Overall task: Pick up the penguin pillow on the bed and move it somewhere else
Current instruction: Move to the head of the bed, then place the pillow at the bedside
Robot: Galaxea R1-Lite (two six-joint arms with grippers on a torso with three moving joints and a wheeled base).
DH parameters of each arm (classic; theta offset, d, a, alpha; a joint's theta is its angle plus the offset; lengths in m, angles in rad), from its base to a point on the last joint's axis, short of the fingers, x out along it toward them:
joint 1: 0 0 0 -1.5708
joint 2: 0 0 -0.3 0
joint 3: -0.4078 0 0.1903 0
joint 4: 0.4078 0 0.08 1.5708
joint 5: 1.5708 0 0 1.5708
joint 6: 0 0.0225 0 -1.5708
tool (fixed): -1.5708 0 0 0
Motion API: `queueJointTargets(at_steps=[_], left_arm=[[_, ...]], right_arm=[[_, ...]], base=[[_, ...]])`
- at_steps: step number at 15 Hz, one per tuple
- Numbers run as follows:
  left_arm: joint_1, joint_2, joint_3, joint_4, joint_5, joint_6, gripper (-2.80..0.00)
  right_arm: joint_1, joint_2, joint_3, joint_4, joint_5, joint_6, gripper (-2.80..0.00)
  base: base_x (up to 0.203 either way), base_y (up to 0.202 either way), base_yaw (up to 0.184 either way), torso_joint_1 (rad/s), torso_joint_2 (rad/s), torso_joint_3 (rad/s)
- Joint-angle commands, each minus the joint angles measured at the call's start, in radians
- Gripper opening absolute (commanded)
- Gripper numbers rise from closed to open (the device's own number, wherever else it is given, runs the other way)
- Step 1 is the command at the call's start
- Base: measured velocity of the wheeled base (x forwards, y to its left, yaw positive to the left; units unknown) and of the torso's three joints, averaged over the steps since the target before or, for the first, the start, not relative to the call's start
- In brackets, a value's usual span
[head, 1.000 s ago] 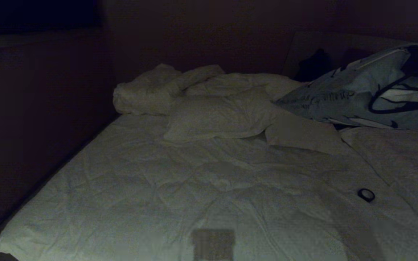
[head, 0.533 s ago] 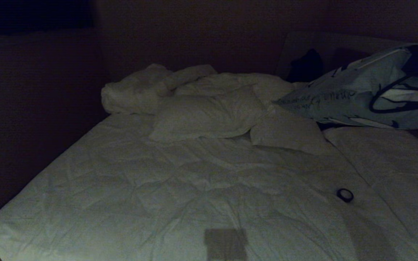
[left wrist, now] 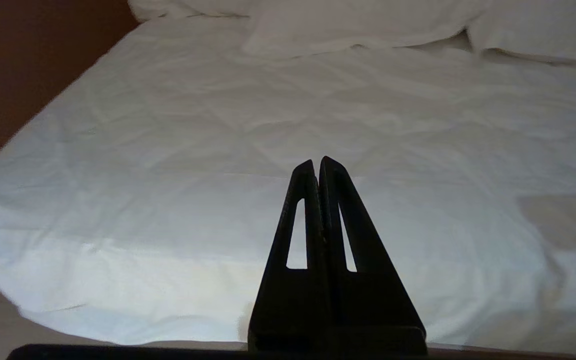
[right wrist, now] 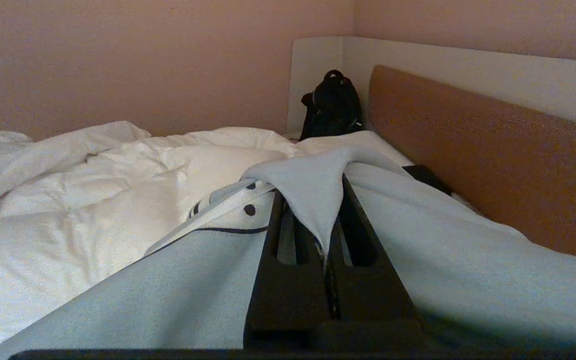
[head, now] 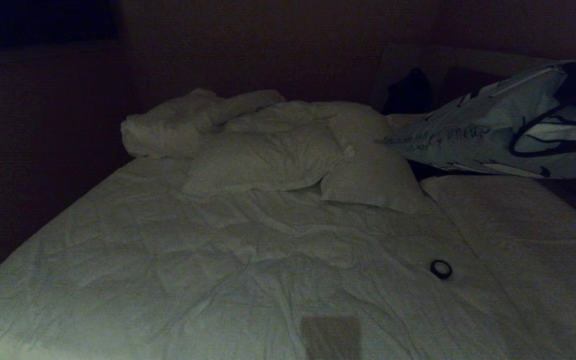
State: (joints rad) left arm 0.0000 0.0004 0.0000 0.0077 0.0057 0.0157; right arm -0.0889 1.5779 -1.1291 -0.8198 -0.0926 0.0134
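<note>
Dim room. Landmark: the bed, white wrinkled quilted cover filling most of head view.

Penguin pillow is lifted off the bed, hanging above its far right corner near the headboard; dark script line and a black-outlined penguin print show on its light blue-grey cover. Right gripper is pinched closed on a fold of the pillow's fabric, cloth draped over both fingers; gripper itself hidden behind the pillow in head view.

Left gripper is over the bed's near edge, fingers pressed together, holding nothing, clear of the cover.

White pillows and a rumpled duvet lie at the bed's far end, just left of the hanging pillow. Small black ring-shaped thing lies on the bed toward its right side, well below the pillow. Black bag sits at the bed's far corner against the headboard.
</note>
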Motion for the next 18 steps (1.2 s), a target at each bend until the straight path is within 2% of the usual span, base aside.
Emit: queueJointTargets(at_steps=[1,6,10,18], left_arm=[[0.0,0.0,0.0,0.0,0.0,0.0,-2.8],[0.0,0.0,0.002,-0.005,0.0,-0.011,-2.8],[0.0,0.0,0.002,-0.003,-0.001,-0.014,-2.8],[0.0,0.0,0.002,-0.003,-0.001,-0.014,-2.8]], right_arm=[[0.0,0.004,0.0,-0.004,0.005,0.0,-2.8],[0.0,0.012,0.0,-0.004,0.008,0.0,-2.8],[-0.036,0.04,-0.015,-0.004,0.022,0.0,-2.8],[-0.253,0.269,-0.131,-0.002,0.206,0.005,-2.8]], base=[[0.0,-0.193,0.003,-0.001,0.0,0.002],[0.0,-0.174,0.0,0.003,0.0,0.001],[0.0,-0.016,0.0,0.002,0.0,0.001],[0.0,0.0,0.0,0.0,0.0,0.0]])
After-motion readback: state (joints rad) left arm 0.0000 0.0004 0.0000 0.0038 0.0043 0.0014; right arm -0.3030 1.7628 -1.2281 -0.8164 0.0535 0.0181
